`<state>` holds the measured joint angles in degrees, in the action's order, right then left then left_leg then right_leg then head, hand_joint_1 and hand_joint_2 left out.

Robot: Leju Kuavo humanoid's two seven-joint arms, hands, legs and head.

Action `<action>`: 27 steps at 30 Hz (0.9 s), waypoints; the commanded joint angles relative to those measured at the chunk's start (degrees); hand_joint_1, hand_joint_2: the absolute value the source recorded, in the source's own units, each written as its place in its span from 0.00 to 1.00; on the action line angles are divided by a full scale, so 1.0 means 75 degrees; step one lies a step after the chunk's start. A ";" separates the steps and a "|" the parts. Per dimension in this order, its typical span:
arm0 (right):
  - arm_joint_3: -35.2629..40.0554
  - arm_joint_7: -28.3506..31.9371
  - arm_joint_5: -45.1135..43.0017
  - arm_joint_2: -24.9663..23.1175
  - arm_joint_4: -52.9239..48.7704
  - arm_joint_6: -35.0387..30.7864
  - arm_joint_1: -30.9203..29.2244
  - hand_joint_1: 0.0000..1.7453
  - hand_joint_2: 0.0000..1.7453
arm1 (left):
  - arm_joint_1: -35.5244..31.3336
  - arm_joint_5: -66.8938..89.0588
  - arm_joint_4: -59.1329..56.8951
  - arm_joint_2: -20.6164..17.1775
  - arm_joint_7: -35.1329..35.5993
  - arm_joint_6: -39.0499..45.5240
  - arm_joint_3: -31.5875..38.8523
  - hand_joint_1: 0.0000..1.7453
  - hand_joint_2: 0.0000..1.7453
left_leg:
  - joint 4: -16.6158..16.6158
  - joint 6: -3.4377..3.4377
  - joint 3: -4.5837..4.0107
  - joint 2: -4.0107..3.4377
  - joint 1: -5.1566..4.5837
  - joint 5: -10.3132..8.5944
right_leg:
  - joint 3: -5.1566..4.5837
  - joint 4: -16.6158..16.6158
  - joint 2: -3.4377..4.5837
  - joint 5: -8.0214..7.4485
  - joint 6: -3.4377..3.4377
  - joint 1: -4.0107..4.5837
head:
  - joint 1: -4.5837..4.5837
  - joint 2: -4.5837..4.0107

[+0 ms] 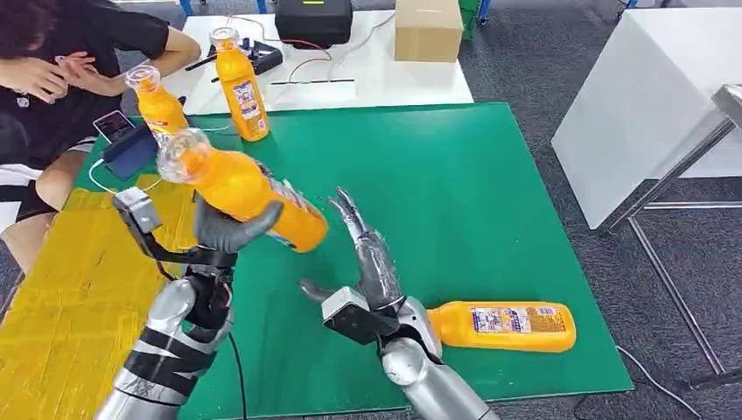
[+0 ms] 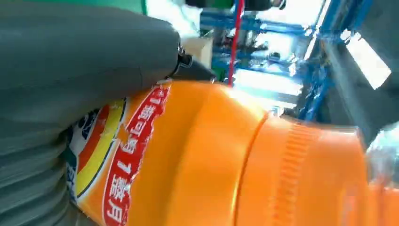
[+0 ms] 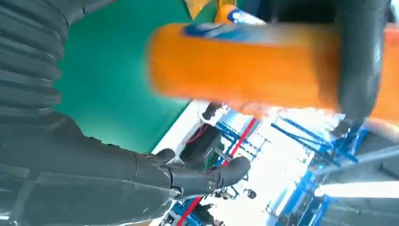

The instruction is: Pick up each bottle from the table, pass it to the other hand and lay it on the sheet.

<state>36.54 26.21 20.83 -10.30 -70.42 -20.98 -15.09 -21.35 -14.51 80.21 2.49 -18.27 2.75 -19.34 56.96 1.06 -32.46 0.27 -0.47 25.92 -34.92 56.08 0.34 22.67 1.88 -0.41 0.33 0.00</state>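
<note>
My left hand (image 1: 229,229) grips an orange bottle (image 1: 241,188) in the air over the green table mat, tilted with its clear cap up and to the left; the same bottle (image 2: 226,155) is seen close up in the left wrist view. My right hand (image 1: 367,262) is open beside it, fingers stretched up, a short gap from the bottle's base. The right wrist view has that bottle (image 3: 244,66) above my open right hand (image 3: 188,176). Another orange bottle (image 1: 503,325) lies on its side by my right forearm. Two more bottles (image 1: 241,85) (image 1: 159,105) stand at the far left.
A yellow sheet (image 1: 61,297) covers the table's left end beside the green mat (image 1: 490,201). A person (image 1: 52,70) sits at the far left with a phone (image 1: 118,125) and cable nearby. A cardboard box (image 1: 428,29) and black device (image 1: 313,19) sit on the white table behind.
</note>
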 commanded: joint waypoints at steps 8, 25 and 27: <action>-0.0756 0.0124 -0.0133 0.0883 -0.3098 -0.0404 0.0786 0.00 1.00 | -0.1177 1.0596 -0.1028 -0.0975 0.1748 0.4364 0.0659 1.00 1.00 | 0.0007 -0.0013 0.0010 0.0016 0.0011 0.0006 | 0.0019 0.0004 -0.0023 0.0011 -0.0007 0.0011 | -0.0003 0.0000; -0.1285 -0.0113 0.0376 0.1111 -0.4130 -0.0029 0.1328 0.00 1.00 | -0.2573 1.3784 -0.5307 -0.1756 0.3595 0.1554 -0.1112 1.00 1.00 | 0.0000 -0.0010 0.0021 0.0003 0.0008 0.0003 | 0.0023 -0.0001 -0.0011 0.0007 -0.0002 0.0008 | -0.0003 0.0000; -0.1285 -0.0113 0.0376 0.1111 -0.4130 -0.0029 0.1328 0.00 1.00 | -0.2573 1.3784 -0.5307 -0.1756 0.3595 0.1554 -0.1112 1.00 1.00 | 0.0002 -0.0012 0.0022 0.0004 0.0010 0.0006 | 0.0027 -0.0001 -0.0015 0.0010 -0.0002 0.0011 | 0.0000 0.0000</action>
<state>28.72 25.70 23.56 -3.74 -100.10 -21.51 -5.15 -34.89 89.13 53.19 -10.23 8.94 15.10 -23.69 56.96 1.04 -32.45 0.19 -0.46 25.90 -34.93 56.11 0.38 22.67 1.88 -0.40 0.33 0.00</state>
